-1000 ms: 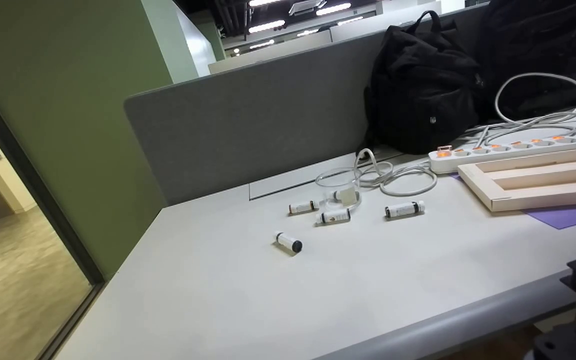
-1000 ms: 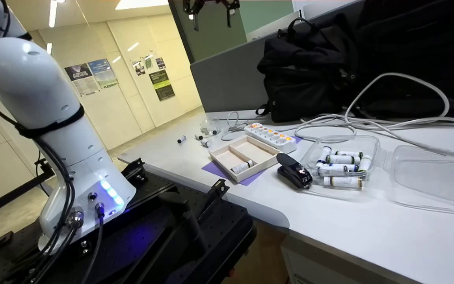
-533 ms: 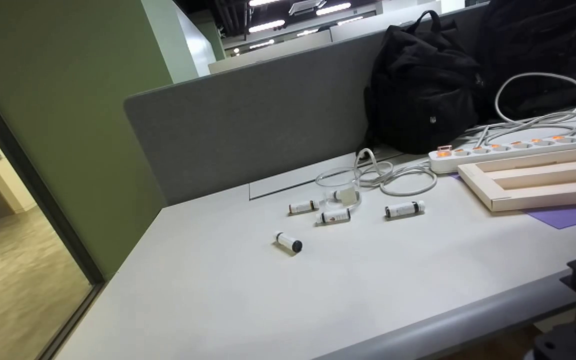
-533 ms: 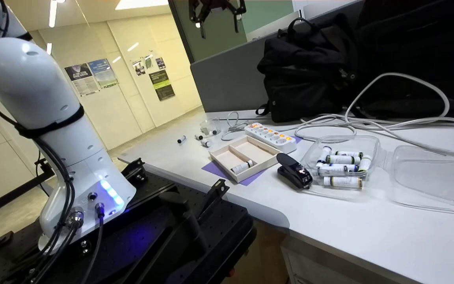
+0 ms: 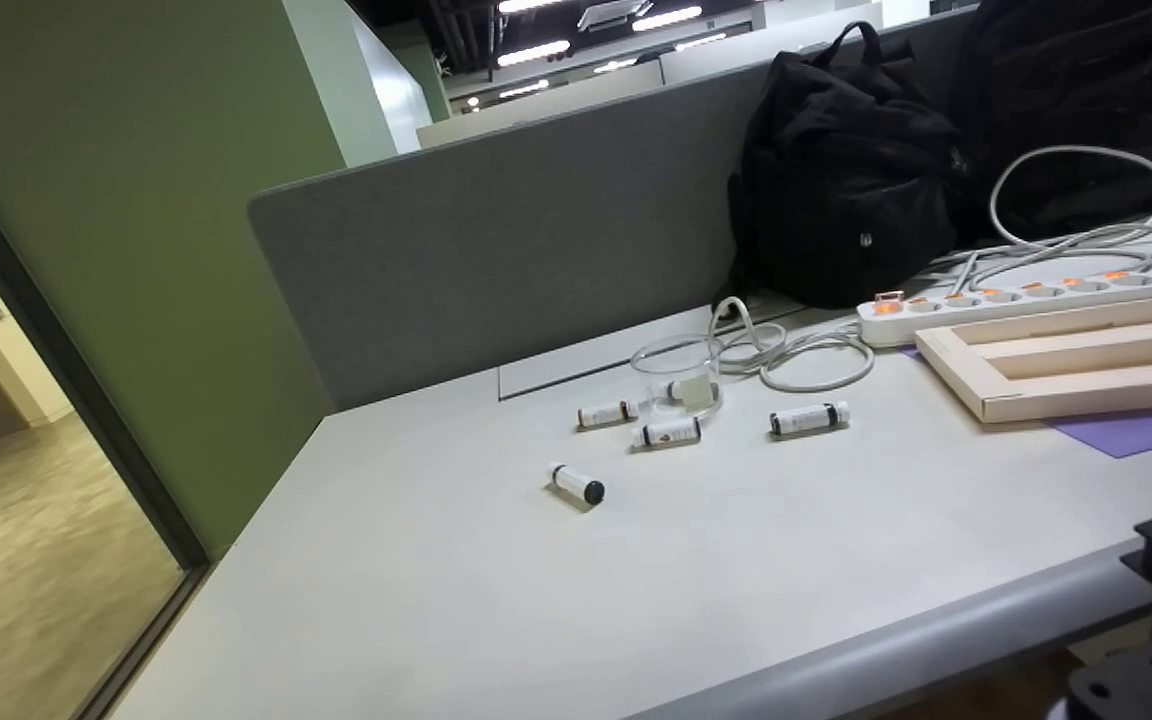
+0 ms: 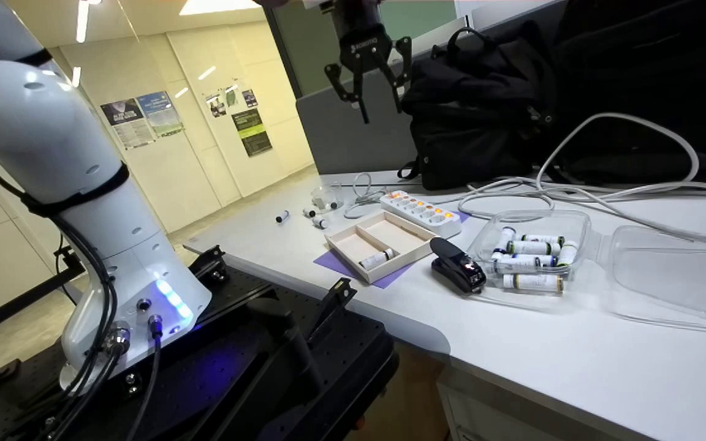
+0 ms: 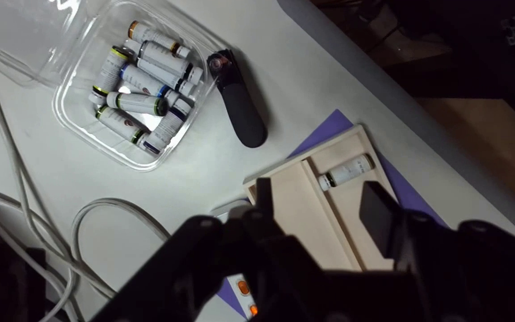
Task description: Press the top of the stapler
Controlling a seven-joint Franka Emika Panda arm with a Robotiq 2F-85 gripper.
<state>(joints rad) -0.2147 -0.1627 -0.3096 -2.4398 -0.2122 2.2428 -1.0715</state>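
The black stapler [image 6: 457, 267] lies on the white desk, between the wooden tray and the clear plastic box. In the wrist view the stapler [image 7: 242, 107] is at upper middle, its long dark top arm facing the camera and its front end touching or very near the box edge. My gripper [image 6: 382, 115] is open and empty, high above the desk in front of the grey partition. In the wrist view the gripper [image 7: 318, 197] has its fingers wide apart over the wooden tray, clear of the stapler. The stapler is out of view in an exterior view.
The wooden tray [image 7: 318, 214] holds one small bottle [image 7: 350, 171]. The clear box [image 7: 119, 156] holds several bottles. A power strip [image 6: 420, 213], white cables [image 6: 622, 116] and black backpacks [image 6: 469, 116] lie behind. Several loose bottles [image 5: 671, 432] lie on the desk [image 5: 416, 560].
My gripper has come down and moved to the right in an exterior view, its fingers staying apart. The arm has shifted slightly. The stapler and the other objects have not moved.
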